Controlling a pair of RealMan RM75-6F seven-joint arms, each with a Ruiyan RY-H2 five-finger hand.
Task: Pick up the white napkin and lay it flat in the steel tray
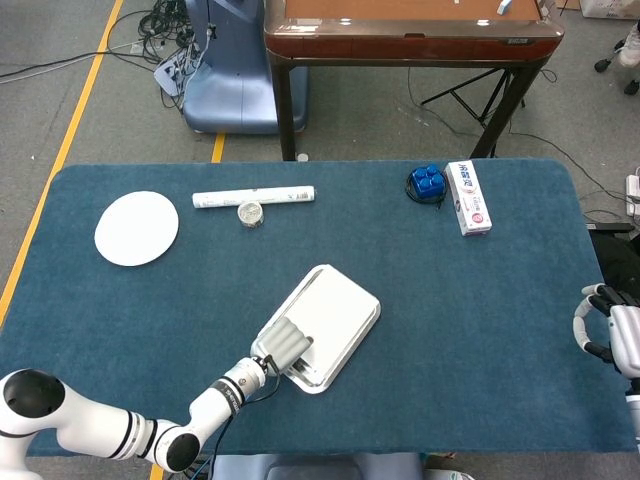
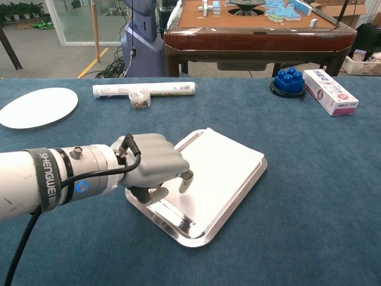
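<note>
The steel tray (image 1: 318,380) (image 2: 191,229) lies slanted near the table's front middle. The white napkin (image 1: 337,303) (image 2: 225,159) lies flat in it, covering most of the far part and leaving bare steel at the near corner. My left hand (image 1: 283,345) (image 2: 152,164) hovers over the tray's near-left side with its fingers curled in. One fingertip (image 2: 186,180) points down at the napkin's near edge, and nothing is gripped. My right hand (image 1: 608,335) hangs past the table's right edge, fingers apart and holding nothing.
A white plate (image 1: 137,228) (image 2: 37,107) sits far left. A rolled paper tube (image 1: 254,197) and a small jar (image 1: 250,214) lie behind the tray. A blue object (image 1: 427,183) and a long box (image 1: 468,197) stand at the far right. A brown table (image 1: 410,30) stands beyond.
</note>
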